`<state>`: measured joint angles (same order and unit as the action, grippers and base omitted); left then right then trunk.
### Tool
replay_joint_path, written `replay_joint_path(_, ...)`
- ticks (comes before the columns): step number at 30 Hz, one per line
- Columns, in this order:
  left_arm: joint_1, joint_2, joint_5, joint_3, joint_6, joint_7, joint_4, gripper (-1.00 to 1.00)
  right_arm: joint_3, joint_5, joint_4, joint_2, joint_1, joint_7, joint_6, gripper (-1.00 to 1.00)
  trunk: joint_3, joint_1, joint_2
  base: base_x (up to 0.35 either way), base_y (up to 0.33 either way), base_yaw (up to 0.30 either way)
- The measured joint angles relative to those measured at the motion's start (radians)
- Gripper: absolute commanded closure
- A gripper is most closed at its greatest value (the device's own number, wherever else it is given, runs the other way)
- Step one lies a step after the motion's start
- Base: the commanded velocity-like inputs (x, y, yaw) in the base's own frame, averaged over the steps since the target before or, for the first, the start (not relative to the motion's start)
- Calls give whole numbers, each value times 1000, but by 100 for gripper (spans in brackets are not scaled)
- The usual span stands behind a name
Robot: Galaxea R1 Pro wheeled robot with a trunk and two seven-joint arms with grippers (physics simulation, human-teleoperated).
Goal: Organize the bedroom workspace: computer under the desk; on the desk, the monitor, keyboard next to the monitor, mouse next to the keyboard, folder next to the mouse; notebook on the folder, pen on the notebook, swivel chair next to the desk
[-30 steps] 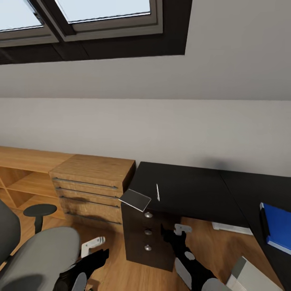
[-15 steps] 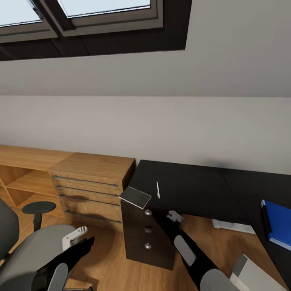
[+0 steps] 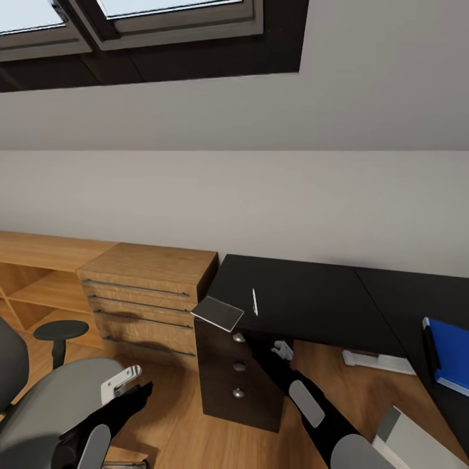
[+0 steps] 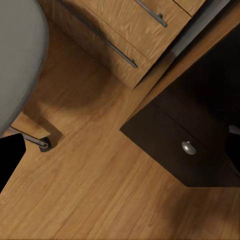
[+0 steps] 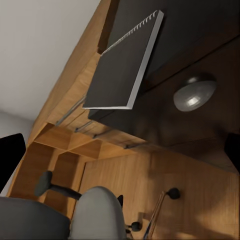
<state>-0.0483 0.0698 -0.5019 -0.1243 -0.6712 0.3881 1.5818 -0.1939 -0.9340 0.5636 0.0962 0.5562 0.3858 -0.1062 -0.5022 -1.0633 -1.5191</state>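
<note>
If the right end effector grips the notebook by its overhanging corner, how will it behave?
The notebook juts past the desk corner, so a nudge probably tips it off. It looks thin and flat, likely light and fairly stiff. Its spiral edge may snag.

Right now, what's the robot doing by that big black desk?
The robot's right gripper is reaching up toward the grey notebook, which sticks out over the corner of the desk. The white pen lies beside it. The blue folder already sits on the desk. The left gripper hovers above the floor beside the swivel chair, holding nothing.
</note>
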Motion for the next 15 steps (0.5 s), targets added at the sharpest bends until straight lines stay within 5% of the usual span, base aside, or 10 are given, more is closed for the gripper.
replay_joint_path(3, 0, -1, 0, 15, -13, 0, 0, -100, 2, -2, -6, -2, 0, 0, -1, -100, -9, -12, -21, 0, 0, 0)
replay_joint_path(6, 0, -3, 0, 31, -104, 0, 0, -100, 4, -2, -7, -2, 0, -1, -1, -100, -19, -23, -42, 0, 0, 0)
replay_joint_path(15, 0, -1, -3, 29, -123, 1, 0, -100, 3, -1, -10, -2, 0, 0, 4, -100, -47, -58, -105, 0, 0, 0)
